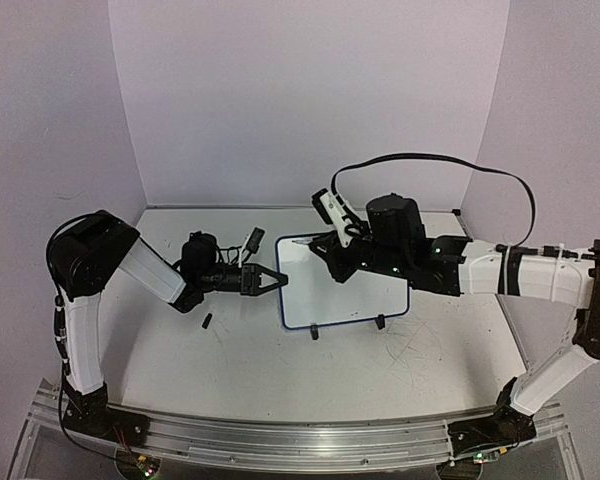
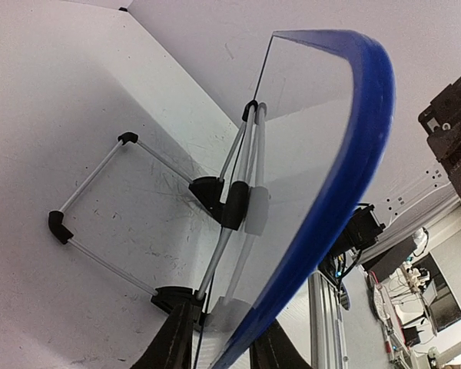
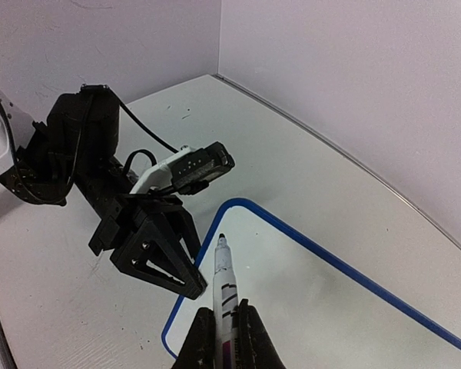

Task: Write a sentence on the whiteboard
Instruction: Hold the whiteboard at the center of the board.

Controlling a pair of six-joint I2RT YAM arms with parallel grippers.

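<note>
Right wrist, frame bottom: clamps white black-tipped plastic marker [image 3: 222,269] in right gripper [image 3: 224,323] over blue-framed rectangular whiteboard [image 3: 330,307]. Left wrist, bottom: straddles its edge with left gripper [image 2: 223,350]; grasp undeterminable.

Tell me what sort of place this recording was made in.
Most likely a robotics lab test cell. The arms are bolted to an aluminium rail at the edge of a white tabletop boxed in by plain walls, and the left wrist view shows a bench cluttered with cables beyond.
</note>
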